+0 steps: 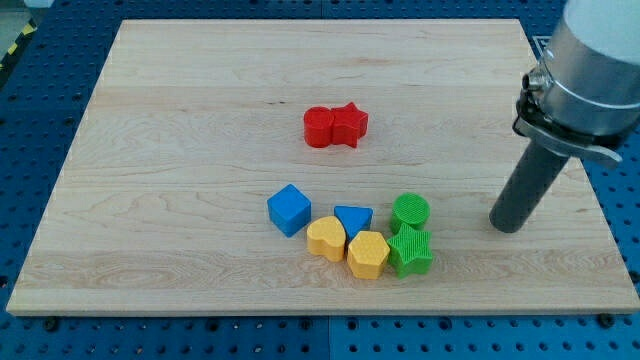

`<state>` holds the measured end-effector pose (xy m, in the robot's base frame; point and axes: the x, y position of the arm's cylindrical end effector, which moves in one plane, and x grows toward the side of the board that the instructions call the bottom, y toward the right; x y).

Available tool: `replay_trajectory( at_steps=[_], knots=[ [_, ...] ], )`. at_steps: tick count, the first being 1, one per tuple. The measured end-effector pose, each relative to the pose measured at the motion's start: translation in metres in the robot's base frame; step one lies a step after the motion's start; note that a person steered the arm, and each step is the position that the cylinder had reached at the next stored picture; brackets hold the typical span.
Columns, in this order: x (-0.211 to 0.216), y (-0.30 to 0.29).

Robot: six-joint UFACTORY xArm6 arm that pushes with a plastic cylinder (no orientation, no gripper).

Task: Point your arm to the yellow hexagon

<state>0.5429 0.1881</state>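
- The yellow hexagon (368,254) lay nearest the view's bottom, wedged between a yellow heart (326,238) and a green star (411,250).
- The pale wooden board (180,150) rested on a blue perforated table (40,90).
- I carried no claw; my tip (507,227) stood on the board, well right of the hexagon.
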Motion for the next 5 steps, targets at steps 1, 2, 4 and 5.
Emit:
replay_trajectory(
  at_steps=[1, 2, 4, 5],
  knots=[
    [0.027, 0.0],
    [0.073, -0.007],
    [0.076, -0.081],
    [0.076, -0.129]
  ],
)
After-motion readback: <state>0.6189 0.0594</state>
